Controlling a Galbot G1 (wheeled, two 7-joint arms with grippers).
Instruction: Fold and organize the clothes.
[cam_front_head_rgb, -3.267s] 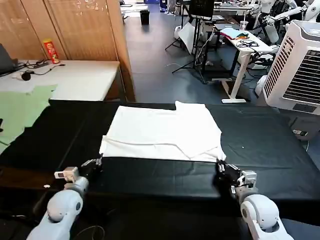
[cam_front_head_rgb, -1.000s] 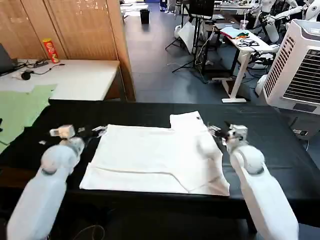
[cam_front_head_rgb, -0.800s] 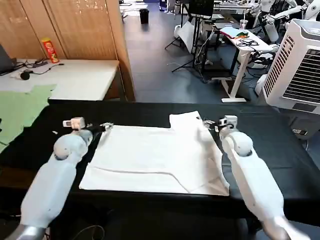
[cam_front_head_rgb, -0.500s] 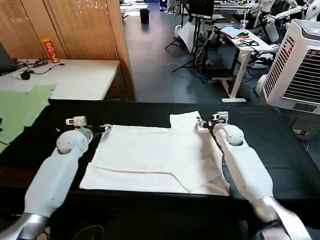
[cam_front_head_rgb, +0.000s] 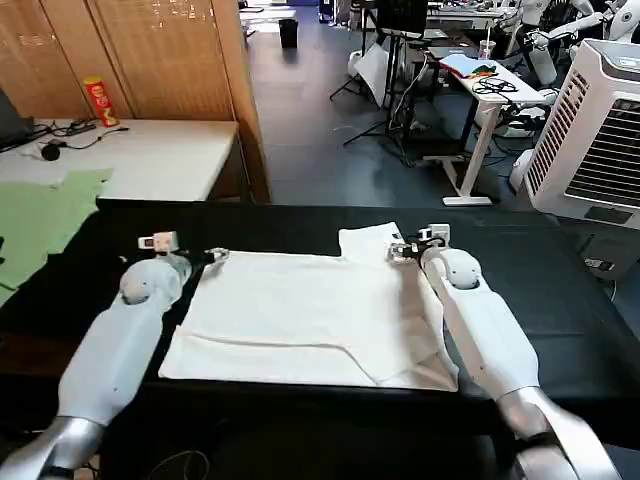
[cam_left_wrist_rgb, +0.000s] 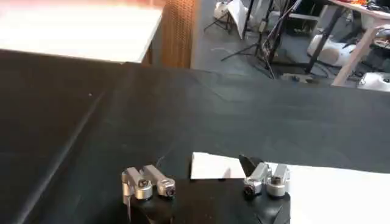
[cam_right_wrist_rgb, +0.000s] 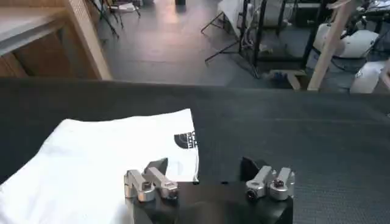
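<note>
The white T-shirt (cam_front_head_rgb: 300, 310) lies folded flat on the black table (cam_front_head_rgb: 530, 280), with a narrower part jutting out at its far right. My left gripper (cam_front_head_rgb: 212, 257) stands open at the shirt's far left corner. In the left wrist view that white corner (cam_left_wrist_rgb: 213, 166) lies between the spread fingers of the left gripper (cam_left_wrist_rgb: 207, 184). My right gripper (cam_front_head_rgb: 398, 248) is open at the far right edge. The right wrist view shows the right gripper (cam_right_wrist_rgb: 210, 184) straddling the shirt's edge (cam_right_wrist_rgb: 103, 164), just in front of a small black print (cam_right_wrist_rgb: 186, 140).
A pale green garment (cam_front_head_rgb: 40, 220) lies at the far left beside a white side table (cam_front_head_rgb: 160, 150) carrying a red can (cam_front_head_rgb: 101, 101). A white air cooler (cam_front_head_rgb: 595, 130) stands at the right. Bare black tabletop stretches on both sides of the shirt.
The shirt has shifted toward the table's near edge since the oldest frame. Both arms have left its near corners, reached over to its far edge and closed in on the far corners.
</note>
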